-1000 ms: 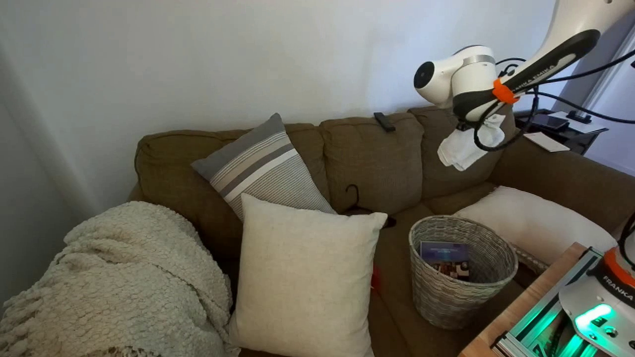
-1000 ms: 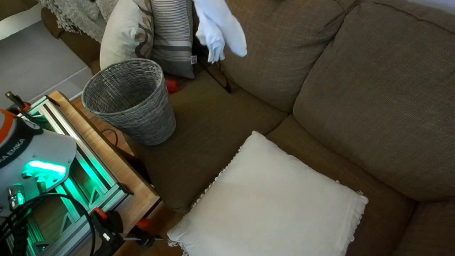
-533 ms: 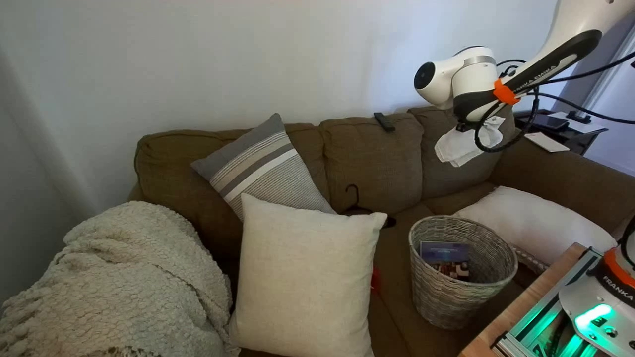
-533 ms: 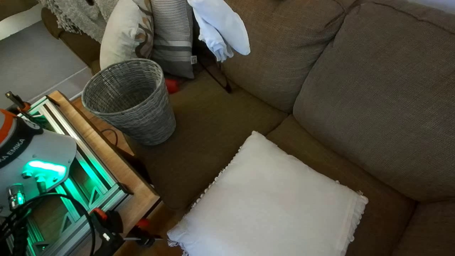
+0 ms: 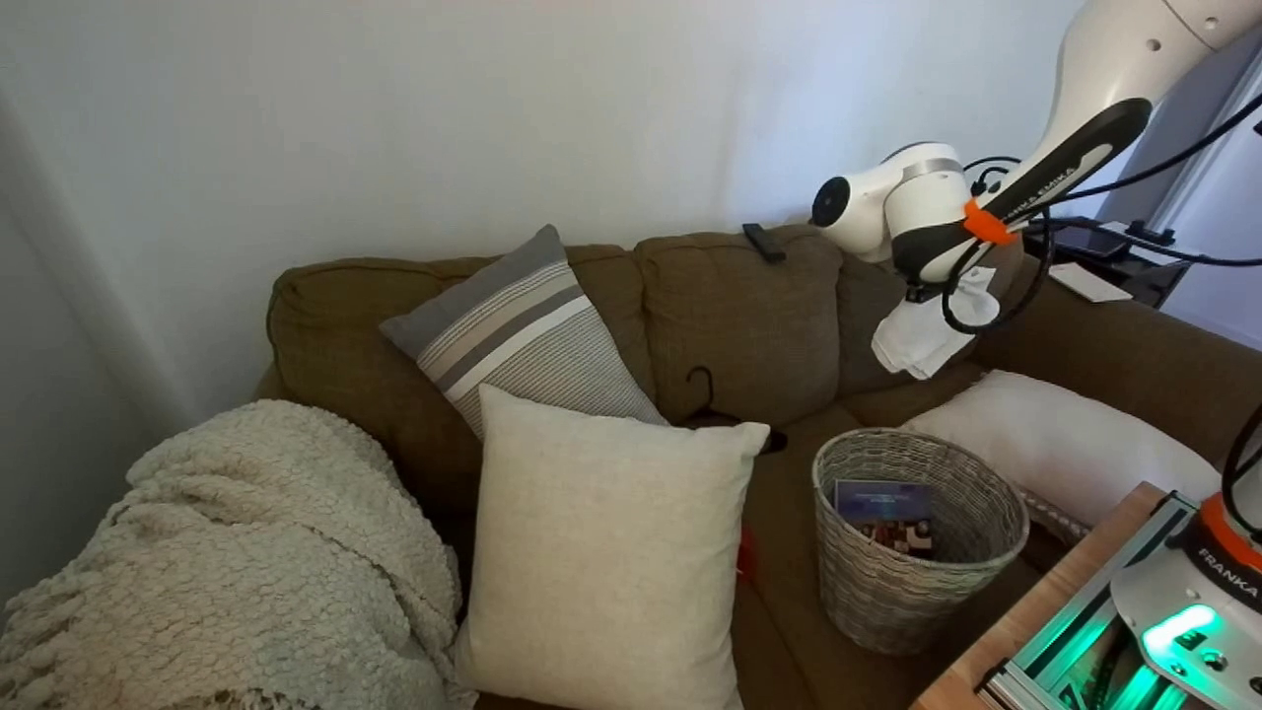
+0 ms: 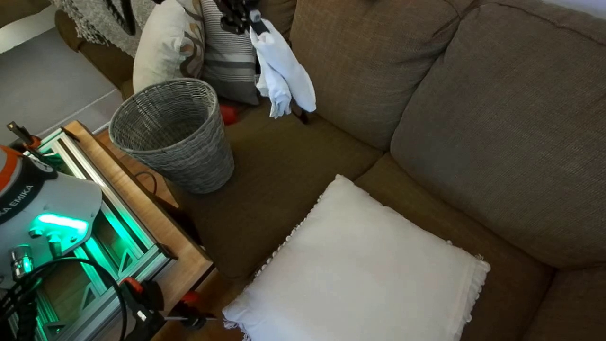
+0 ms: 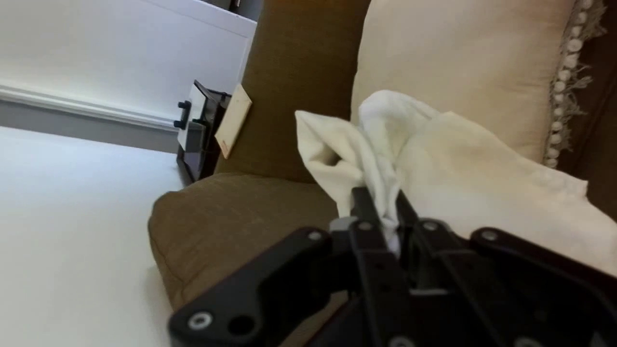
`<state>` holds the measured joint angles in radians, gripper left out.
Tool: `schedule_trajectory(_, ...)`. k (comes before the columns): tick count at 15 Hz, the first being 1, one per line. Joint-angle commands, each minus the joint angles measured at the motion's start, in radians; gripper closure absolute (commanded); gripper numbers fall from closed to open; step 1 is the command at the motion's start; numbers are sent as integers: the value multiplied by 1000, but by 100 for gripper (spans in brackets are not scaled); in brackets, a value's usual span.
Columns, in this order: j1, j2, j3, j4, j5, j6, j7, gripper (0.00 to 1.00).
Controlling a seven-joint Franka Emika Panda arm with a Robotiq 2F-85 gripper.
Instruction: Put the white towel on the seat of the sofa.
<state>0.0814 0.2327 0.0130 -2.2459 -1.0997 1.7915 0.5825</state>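
My gripper is shut on the white towel in the wrist view, with a bunched fold between the fingers and the rest spreading to either side. In both exterior views the towel hangs in the air. The gripper shows at the top of an exterior view, above the towel. The olive-brown sofa stands along the wall. Its seat lies below the towel, and its back cushions rise behind. The towel looks apart from the seat.
A grey wicker basket stands on the seat near the robot's table. A fringed white pillow lies on the seat. A cream pillow, striped pillow, knitted blanket and hanger are also there.
The arm has come down with the towel; the towel hangs lower in both exterior views. The gripper, before out of the frame at the top of an exterior view, now shows there.
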Motion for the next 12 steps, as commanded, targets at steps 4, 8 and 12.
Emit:
schedule_trajectory(4,-48,96,9,-128,-26,270,-150,97)
schedule_trajectory(8,-49,161,-6,-210,-49,334,-249,97)
schedule_trajectory(12,-44,186,-26,-252,-133,263,-342,97)
